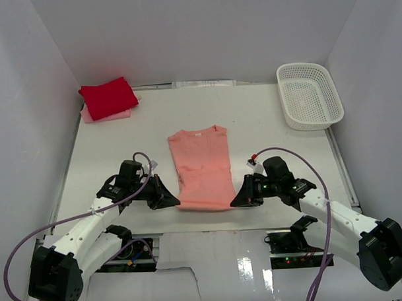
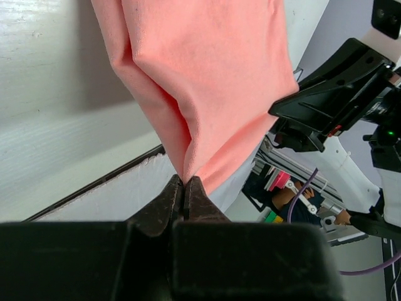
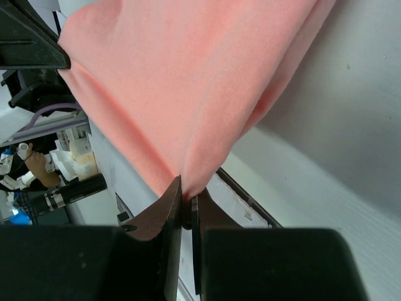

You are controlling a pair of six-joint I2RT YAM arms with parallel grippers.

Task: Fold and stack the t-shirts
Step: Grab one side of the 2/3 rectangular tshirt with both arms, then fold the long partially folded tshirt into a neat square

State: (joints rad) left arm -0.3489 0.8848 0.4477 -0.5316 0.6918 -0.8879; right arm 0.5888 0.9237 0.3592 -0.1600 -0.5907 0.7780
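- The salmon-pink t-shirt (image 1: 201, 167) lies in the middle of the top view, on the white table (image 1: 272, 121). It is folded into a long, narrow shape. Its neck hole points to the top of the frame and its bottom edge is near the bottom edge of the table.
- The left gripper (image 1: 170, 201) is at the lower left corner of this shirt. Its jaws are pressed together on the cloth, so it is pinching that corner.
- In the left wrist view the two black jaws meet at the bottom middle. A thin bit of pink cloth is squeezed between them. From there the shirt spreads up and fills the top middle of the frame, with one deep crease running down to the jaws.
- The right gripper (image 1: 241, 198) is at the lower right corner of the same shirt. Its jaws are squeezed tight on the cloth too — it pinches that corner.
- In the right wrist view the jaws meet at the bottom middle, and the pink cloth fans up from them to the top of the frame.
- So both grippers hold the same edge of the shirt — one at each end, with the cloth between them.
- The red t-shirt (image 1: 109, 97) sits folded in the upper left of the top view. It lies on top of the pale pink t-shirt (image 1: 89, 116), which peeks out under its left and lower sides.
- A white basket (image 1: 310, 125) with little holes sits in the upper right, well apart from all the shirts.
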